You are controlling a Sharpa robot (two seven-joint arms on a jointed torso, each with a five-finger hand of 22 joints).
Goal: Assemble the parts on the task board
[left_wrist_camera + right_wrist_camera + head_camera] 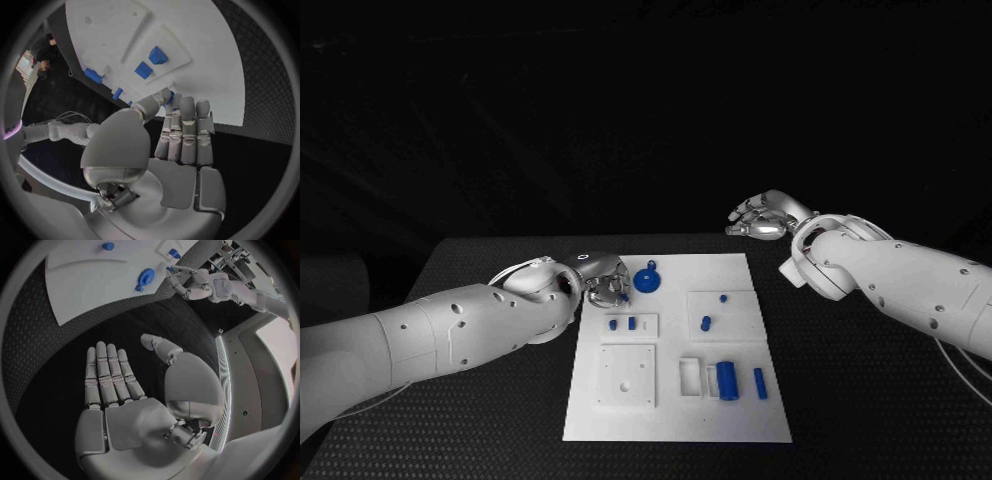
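Observation:
The white task board [672, 420] lies in the middle of the black table. My left hand [599, 283] hovers at the board's far left edge; thumb and fingertip pinch a small blue part [170, 96]. Just right of that hand, a round blue part with a short stem [648, 280] lies on the board. Two small blue parts [623, 324] stand in a raised plate near the hand. A blue cylinder [727, 377] and a thin blue bar [760, 383] lie on the board's near right. My right hand [764, 218] floats beyond the far right corner, fingers apart, holding nothing.
A white raised plate with holes [627, 375] and a white block [691, 374] sit on the board's near half. Two more small blue parts [705, 322] [723, 297] stand on the right-hand raised plate. Black table surface [862, 400] surrounds the board.

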